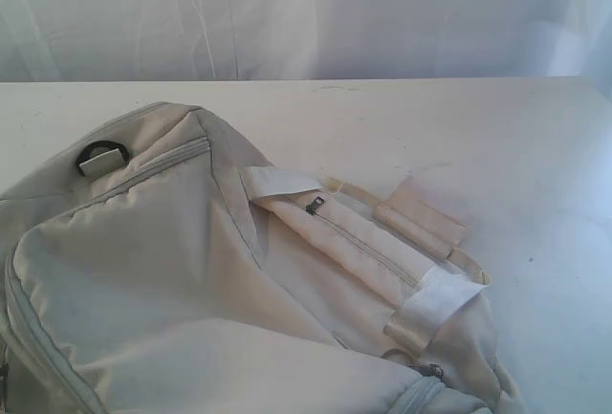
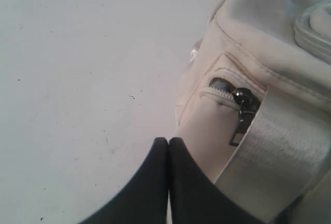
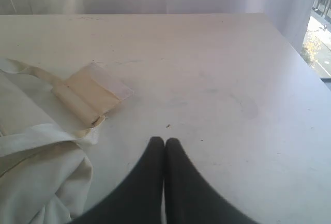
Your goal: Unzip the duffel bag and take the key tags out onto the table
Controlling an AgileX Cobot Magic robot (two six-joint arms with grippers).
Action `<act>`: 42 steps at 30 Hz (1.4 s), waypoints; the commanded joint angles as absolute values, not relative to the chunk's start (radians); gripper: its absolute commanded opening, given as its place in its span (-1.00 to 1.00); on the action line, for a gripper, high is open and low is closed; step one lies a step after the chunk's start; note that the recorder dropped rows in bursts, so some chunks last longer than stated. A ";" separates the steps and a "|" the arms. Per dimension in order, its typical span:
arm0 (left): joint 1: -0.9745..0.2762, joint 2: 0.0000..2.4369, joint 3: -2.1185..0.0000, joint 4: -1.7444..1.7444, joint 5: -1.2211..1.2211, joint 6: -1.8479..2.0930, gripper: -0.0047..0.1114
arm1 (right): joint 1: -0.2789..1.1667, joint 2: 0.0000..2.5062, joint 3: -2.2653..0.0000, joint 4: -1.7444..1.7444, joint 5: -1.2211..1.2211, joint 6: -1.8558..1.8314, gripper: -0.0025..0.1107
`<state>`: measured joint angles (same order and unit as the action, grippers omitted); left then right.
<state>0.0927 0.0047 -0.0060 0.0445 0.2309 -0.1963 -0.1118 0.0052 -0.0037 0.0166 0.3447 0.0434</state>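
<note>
The beige duffel bag (image 1: 191, 280) lies on the white table (image 1: 430, 127), filling the lower left of the exterior view, its zipper closed. A dark zipper pull (image 1: 315, 205) sits by the webbing handles. In the left wrist view the bag's end (image 2: 258, 38) shows a dark zipper pull (image 2: 243, 115) next to a webbing strap. My left gripper (image 2: 168, 140) is shut and empty, just short of that end. My right gripper (image 3: 164, 140) is shut and empty over bare table, beside the handle wrap (image 3: 90, 94). The key tags are hidden. Neither gripper shows in the exterior view.
A white draped backdrop (image 1: 306, 12) hangs behind the table's far edge. A black D-ring (image 1: 103, 156) sits on the bag's upper left end. In the right wrist view the table's edge (image 3: 300, 53) runs beside a window.
</note>
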 commanded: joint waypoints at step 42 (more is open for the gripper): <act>0.086 0.000 0.000 0.037 0.071 -0.202 -0.92 | -0.112 0.000 0.000 0.013 0.216 0.041 -0.96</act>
